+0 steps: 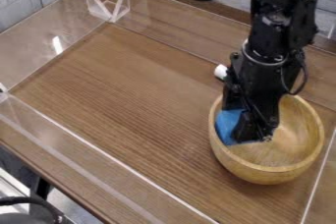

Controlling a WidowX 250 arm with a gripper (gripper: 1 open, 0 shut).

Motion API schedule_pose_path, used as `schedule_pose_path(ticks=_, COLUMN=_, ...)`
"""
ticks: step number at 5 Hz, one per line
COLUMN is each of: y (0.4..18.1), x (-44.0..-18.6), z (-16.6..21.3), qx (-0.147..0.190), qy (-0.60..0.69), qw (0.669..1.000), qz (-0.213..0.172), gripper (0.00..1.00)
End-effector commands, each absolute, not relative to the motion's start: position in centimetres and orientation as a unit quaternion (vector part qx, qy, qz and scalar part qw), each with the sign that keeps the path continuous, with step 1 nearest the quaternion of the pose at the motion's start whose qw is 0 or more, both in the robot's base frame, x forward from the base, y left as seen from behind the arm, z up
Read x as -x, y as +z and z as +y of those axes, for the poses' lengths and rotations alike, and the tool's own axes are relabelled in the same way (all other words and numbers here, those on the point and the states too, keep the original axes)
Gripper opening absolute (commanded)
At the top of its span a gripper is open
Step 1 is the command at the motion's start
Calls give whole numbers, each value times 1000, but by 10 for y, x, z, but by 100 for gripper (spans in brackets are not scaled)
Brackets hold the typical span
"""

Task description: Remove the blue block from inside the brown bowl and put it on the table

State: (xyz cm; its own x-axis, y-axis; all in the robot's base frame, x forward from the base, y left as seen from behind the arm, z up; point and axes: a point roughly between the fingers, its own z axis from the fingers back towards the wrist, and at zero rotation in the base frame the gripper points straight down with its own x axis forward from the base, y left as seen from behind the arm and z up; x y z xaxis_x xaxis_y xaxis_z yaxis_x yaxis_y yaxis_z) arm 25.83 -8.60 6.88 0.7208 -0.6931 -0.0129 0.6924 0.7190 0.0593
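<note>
The brown bowl point(292, 154) sits at the right front of the table point(118, 90). My black gripper point(251, 128) reaches down over the bowl's left side and is shut on the blue block point(231, 125). The block shows as a bright blue patch on the left of the fingers, lifted about level with the bowl's rim. The fingertips themselves are dark and hard to make out against the arm.
A small white-and-green tube point(223, 72) lies on the table just behind the bowl, beside the arm. Low clear acrylic walls point(53, 43) run round the table's edges, with the right wall close to the bowl. Open tabletop stretches to the left.
</note>
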Motion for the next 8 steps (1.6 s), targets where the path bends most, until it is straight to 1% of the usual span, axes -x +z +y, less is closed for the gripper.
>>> schedule_pose_path(ticks=1, y=95, x=-268, z=-84, qx=-34, qy=-370, qw=927, qz=-51, gripper=0)
schedule_pose_path(ticks=3, y=100, x=-266, z=-77, qx=-38, qy=-372, qw=926, qz=-56, gripper=0)
schedule_pose_path(ticks=6, y=108, x=-260, z=-55, qx=-54, qy=-387, qw=918, qz=-62, gripper=0)
schedule_pose_path(ticks=8, y=113, x=-257, z=-47, qx=-64, qy=-381, qw=920, qz=-63, gripper=0)
